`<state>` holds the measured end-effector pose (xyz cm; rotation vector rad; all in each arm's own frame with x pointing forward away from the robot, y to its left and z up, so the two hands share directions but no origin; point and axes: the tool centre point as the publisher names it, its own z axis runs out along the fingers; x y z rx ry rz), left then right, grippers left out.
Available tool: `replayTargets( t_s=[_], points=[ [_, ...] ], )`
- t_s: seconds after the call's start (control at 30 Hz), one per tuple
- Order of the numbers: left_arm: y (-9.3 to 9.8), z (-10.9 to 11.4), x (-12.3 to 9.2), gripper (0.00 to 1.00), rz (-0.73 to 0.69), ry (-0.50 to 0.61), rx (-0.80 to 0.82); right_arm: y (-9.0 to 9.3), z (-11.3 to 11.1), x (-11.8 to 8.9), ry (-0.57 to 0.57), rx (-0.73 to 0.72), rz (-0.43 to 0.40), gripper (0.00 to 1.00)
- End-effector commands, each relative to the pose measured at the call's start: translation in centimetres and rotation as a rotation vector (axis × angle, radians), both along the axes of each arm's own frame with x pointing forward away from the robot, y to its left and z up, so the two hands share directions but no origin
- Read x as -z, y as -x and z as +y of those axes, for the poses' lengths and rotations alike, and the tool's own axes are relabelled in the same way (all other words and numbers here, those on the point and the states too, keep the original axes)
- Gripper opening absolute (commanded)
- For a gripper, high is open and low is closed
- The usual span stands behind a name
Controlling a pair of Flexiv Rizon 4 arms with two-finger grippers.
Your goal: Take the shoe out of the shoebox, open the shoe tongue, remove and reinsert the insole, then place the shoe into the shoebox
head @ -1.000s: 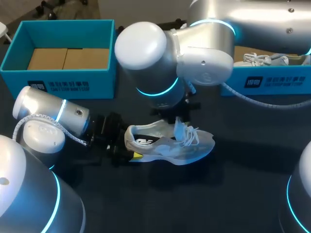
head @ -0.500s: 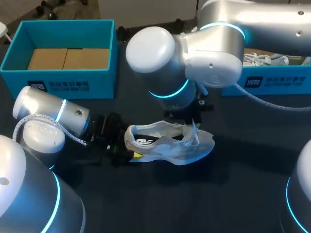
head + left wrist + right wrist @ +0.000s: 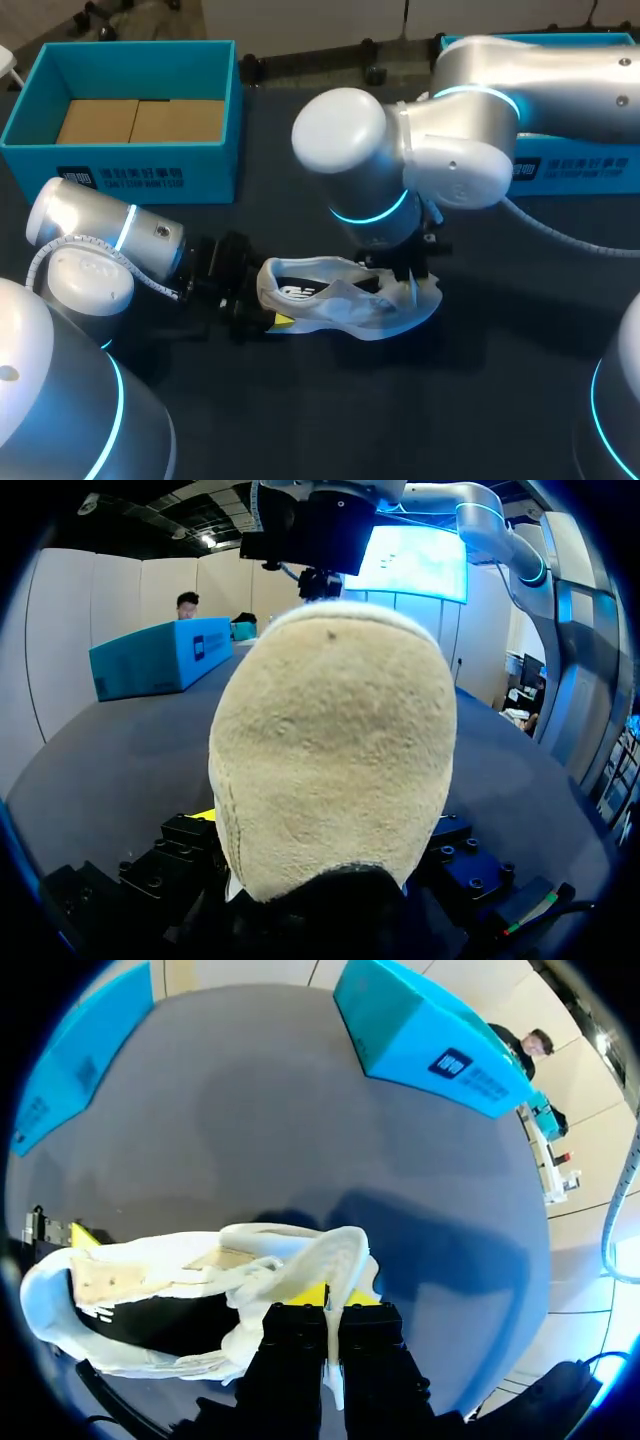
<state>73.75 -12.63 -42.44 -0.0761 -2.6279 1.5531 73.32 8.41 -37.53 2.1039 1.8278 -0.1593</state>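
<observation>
The shoe (image 3: 345, 305) was not in a box. It lay on its sole near the middle of the tabletop (image 3: 480, 400), a white shoe with its heel toward the left edge and its toe toward the right edge.

The left arm came in low from the left edge. The left gripper (image 3: 270, 303) was at the heel, with one finger on each side of it, so it held the shoe there. In the left wrist view the tan heel (image 3: 335, 750) filled the middle of the picture, with the black finger parts low on both sides of it; only one yellow tip (image 3: 205, 815) showed.

The right arm reached in from the far right and hung over the front part of the shoe. The right gripper (image 3: 337, 1298) was nearly closed, and its two yellow tips pinched the shoe tongue (image 3: 335, 1255) between them. The tongue was pulled up and away from the opening of the shoe. Only a thin edge of the tongue showed at the gripper tips in the head view.

An open shoebox (image 3: 150, 165) of blue-green colour stood at the far left corner of the tabletop, with brown cardboard (image 3: 140, 120) on its bottom. A second shoebox (image 3: 575, 170) of the same colour stood at the far right edge, mostly hidden behind the right arm. Both boxes were well apart from the shoe.
</observation>
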Motion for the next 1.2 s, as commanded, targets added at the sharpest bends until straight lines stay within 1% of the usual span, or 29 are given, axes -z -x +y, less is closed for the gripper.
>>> replayTargets(
  t_s=[0.03,0.1,0.2,0.23,0.27,0.33,0.37,0.47,0.6,0.7,0.73,0.83,0.93,1.07,1.2],
  points=[
    [0.2,0.0,0.2,0.00,-0.002,-0.004,-0.001,0.6,0.1,1.6,-0.050,0.304,-0.108,0.00],
    [0.2,0.0,0.2,0.00,-0.002,-0.004,-0.001,0.7,0.1,1.9,-0.055,0.308,-0.105,0.02],
    [0.2,0.0,0.2,0.00,-0.002,-0.004,-0.001,0.9,0.1,2.1,-0.060,0.309,-0.102,0.19],
    [0.2,0.0,0.2,0.00,-0.002,-0.004,-0.001,0.9,0.1,2.2,-0.062,0.309,-0.101,0.28],
    [0.2,0.0,0.2,0.00,-0.002,-0.004,-0.001,1.0,0.0,2.3,-0.062,0.310,-0.100,0.31],
    [0.2,0.0,0.2,0.00,-0.002,-0.004,-0.001,1.0,0.1,2.2,-0.057,0.322,-0.098,0.45],
    [0.2,0.0,0.2,0.00,-0.002,-0.004,-0.001,1.1,0.0,2.2,-0.056,0.324,-0.099,0.48],
    [0.2,0.0,0.2,0.00,-0.002,-0.004,-0.001,1.1,-0.1,1.8,-0.046,0.327,-0.103,0.48],
    [0.2,0.0,0.2,0.00,-0.002,-0.004,-0.001,1.0,0.2,0.7,-0.044,0.312,-0.122,0.49],
    [0.2,0.0,0.2,0.00,-0.002,-0.004,-0.001,1.0,0.6,0.1,-0.062,0.283,-0.136,0.56],
    [0.2,0.0,0.2,0.00,-0.002,-0.004,-0.001,1.0,0.7,0.0,-0.064,0.280,-0.137,0.57],
    [0.2,0.0,0.2,0.00,-0.002,-0.004,-0.001,1.0,1.2,-0.7,-0.081,0.250,-0.142,0.66],
    [0.2,0.0,0.2,0.00,-0.002,-0.004,-0.001,1.1,1.4,-1.3,-0.095,0.229,-0.145,0.67],
    [0.2,0.0,0.2,0.00,-0.002,-0.004,-0.001,1.2,1.9,-2.5,-0.100,0.210,-0.156,0.73],
    [0.2,0.0,0.2,0.00,-0.002,-0.004,-0.001,1.2,2.2,-3.5,-0.081,0.192,-0.167,0.79]
  ],
)
